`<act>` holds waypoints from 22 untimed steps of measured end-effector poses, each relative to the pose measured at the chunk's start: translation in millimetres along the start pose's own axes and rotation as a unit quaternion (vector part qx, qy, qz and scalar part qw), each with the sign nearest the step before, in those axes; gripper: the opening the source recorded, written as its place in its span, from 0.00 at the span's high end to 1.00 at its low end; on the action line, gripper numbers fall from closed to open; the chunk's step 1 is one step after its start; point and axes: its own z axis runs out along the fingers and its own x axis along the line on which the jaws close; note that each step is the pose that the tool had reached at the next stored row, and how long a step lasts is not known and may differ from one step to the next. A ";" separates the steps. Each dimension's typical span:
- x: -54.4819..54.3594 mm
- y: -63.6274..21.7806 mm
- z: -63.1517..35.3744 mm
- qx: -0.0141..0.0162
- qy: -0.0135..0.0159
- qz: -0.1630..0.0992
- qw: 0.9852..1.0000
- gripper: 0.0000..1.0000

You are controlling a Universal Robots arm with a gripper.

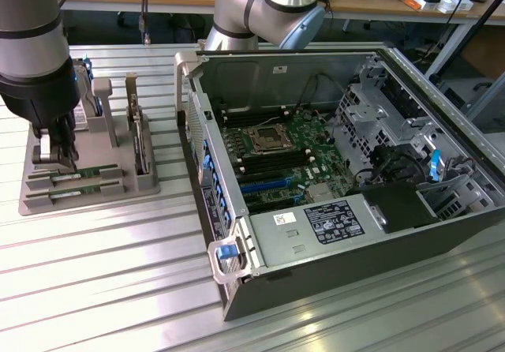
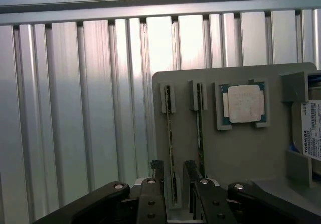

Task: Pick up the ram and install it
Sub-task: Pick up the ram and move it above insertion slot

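Jaws narrowly apart | above ram [image 2: 169,133] | ram upright in grey holder [image 2: 251,158]

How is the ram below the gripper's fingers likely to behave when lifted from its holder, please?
The ram is a thin board, so probably light and fairly stiff, yet fragile if bent. It stands on edge in the grey holder, so it could tip once freed unless the gripper squeezes squarely.
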 end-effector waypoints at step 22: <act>0.1 -0.4 8.1 0.000 0.000 0.000 1.000 0.70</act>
